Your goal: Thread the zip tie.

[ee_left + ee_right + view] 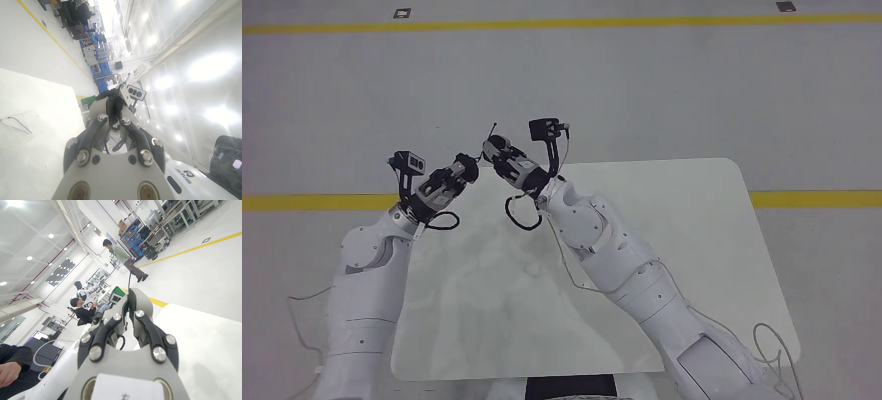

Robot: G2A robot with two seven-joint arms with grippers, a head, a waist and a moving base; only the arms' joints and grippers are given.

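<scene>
The black zip tie point(129, 281) has its thin tail sticking out past the tips of my right gripper point(129, 302), which is shut on it. In the top view that tail point(491, 130) points up and away above the right gripper point(492, 150). Both arms are raised over the table's far left corner, tips almost touching. My left gripper point(113, 100) is shut, its black pads pressed together right against the right gripper point(123, 91); the tie's end between the pads is mostly hidden. The left gripper point(468, 167) sits just left of the right one.
The white table point(692, 200) spreads below and to the right of the arms. A clear bag with spare zip ties point(15, 125) lies flat on the table point(37, 91). Grey floor with yellow lines surrounds the table.
</scene>
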